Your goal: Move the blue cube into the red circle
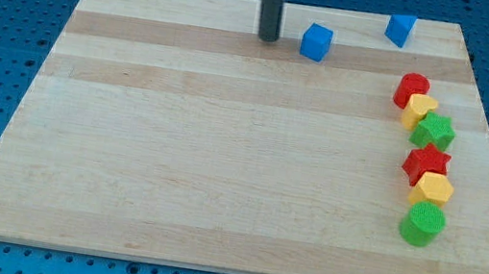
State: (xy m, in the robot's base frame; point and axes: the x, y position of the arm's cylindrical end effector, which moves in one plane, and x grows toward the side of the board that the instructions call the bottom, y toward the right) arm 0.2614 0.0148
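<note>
The blue cube (316, 42) sits near the view's top, a little right of centre on the wooden board (223, 153). The red circle (412, 88), a round red block, heads a column of blocks at the view's right. My tip (268, 38) rests on the board just left of the blue cube, with a small gap between them. The red circle lies to the right of the cube and slightly lower in the view.
A second blue block (399, 29), wedge-like, lies at the top right. Below the red circle run a yellow block (420, 111), a green star (436, 132), a red star (427, 163), a yellow hexagon (433, 190) and a green cylinder (423, 224).
</note>
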